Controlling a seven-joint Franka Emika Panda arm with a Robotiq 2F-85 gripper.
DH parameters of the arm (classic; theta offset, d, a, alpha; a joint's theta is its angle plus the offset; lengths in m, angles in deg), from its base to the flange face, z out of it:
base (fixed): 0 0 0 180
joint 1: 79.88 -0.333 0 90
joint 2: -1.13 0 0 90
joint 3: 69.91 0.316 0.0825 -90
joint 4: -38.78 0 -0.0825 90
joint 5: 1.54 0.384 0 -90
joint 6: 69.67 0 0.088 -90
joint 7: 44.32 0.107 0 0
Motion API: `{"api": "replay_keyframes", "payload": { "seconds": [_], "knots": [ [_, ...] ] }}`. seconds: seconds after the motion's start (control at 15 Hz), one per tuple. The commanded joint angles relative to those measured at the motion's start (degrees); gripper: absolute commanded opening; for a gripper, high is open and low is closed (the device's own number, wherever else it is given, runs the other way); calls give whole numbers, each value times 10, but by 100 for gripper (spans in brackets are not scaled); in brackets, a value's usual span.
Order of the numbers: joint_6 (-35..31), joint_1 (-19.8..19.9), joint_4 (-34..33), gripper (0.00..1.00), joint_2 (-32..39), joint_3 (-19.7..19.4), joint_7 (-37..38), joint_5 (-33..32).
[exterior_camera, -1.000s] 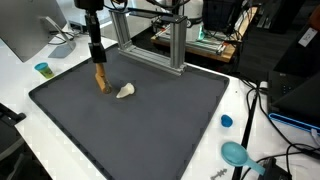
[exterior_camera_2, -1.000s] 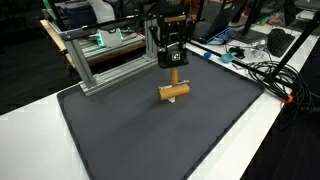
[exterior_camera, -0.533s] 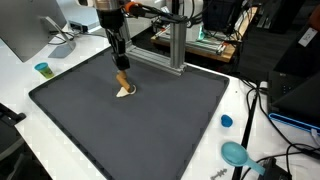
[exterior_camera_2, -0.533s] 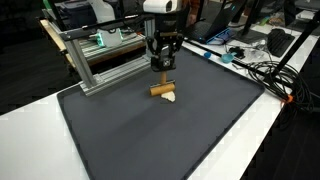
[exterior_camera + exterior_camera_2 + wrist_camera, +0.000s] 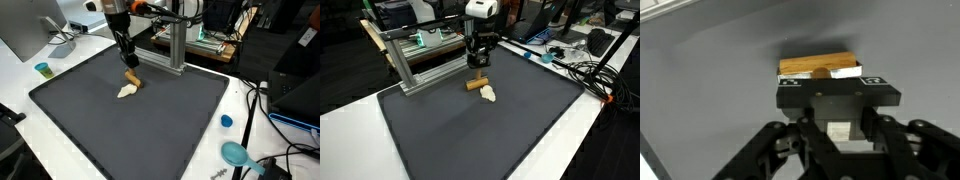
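Note:
My gripper (image 5: 128,66) (image 5: 477,68) points straight down and is shut on a wooden mallet (image 5: 132,80) (image 5: 476,85), holding it low over the dark grey mat (image 5: 150,135) (image 5: 470,140). In the wrist view the mallet's head shows as a tan bar just beyond the black fingers (image 5: 838,100). A small white lump (image 5: 124,92) (image 5: 489,94) lies on the mat right next to the mallet; I cannot tell whether they touch.
An aluminium frame (image 5: 172,45) (image 5: 415,62) stands at the mat's far edge, close behind the gripper. A small blue cup (image 5: 42,69), a blue cap (image 5: 226,121) and a teal object (image 5: 236,153) sit on the white table. Cables (image 5: 582,72) lie off the mat.
The gripper has carried the wooden mallet across the mat toward the aluminium frame, passing the white lump, which has stayed in place.

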Motion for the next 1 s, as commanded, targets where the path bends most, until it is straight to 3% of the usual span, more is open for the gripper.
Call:
{"api": "replay_keyframes", "payload": {
  "seconds": [0.0, 0.4, 0.73, 0.93],
  "knots": [
    [21, 10, 8, 21, -38, 7, -43, 17],
    [113, 19, -28, 21, -115, 25, -273, 66],
    [154, 3, -83, 21, -86, 44, -404, 90],
    [178, 0, -135, 21, -35, 56, -477, 77]
  ]
}}
